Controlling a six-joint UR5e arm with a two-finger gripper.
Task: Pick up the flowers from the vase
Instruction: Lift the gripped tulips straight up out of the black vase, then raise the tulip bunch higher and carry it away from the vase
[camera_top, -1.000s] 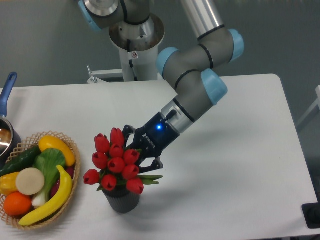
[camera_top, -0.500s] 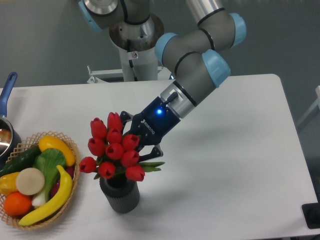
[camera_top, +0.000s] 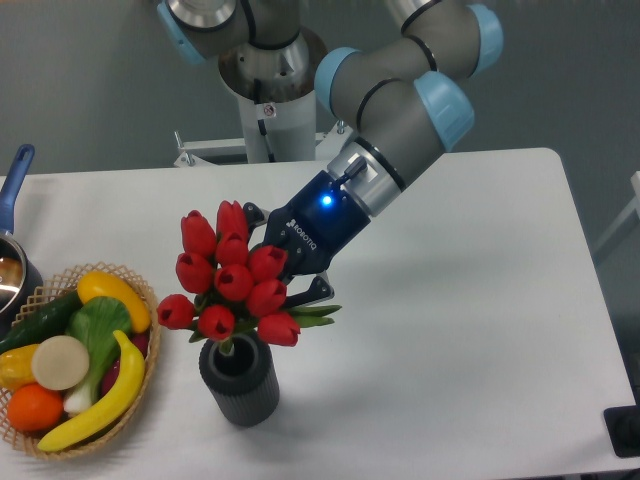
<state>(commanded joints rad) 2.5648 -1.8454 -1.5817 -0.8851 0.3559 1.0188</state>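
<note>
One fixed view: bouquet part-way out of the pot, lift step in hand.

Fixed camera: the bunch of red tulip buds with green leaves and tied stems (camera_top: 232, 285) sits in the clenched grip of the dark two-finger hand (camera_top: 290, 285), which reaches in from the right behind the blooms, a blue light showing on its body. The buds stand above the round mouth of the small dark grey ribbed cylindrical pot (camera_top: 238, 380), with stem ends apparently just inside the rim; the pot rests upright on the white worktop (camera_top: 450, 300). A woven basket of fruit and vegetables (camera_top: 70, 355) stands well apart to the left. Judged stage: extraction under way, not complete. The next move calls for a straight upward pull until the stems clear the rim, without dragging or tipping the pot.
</note>
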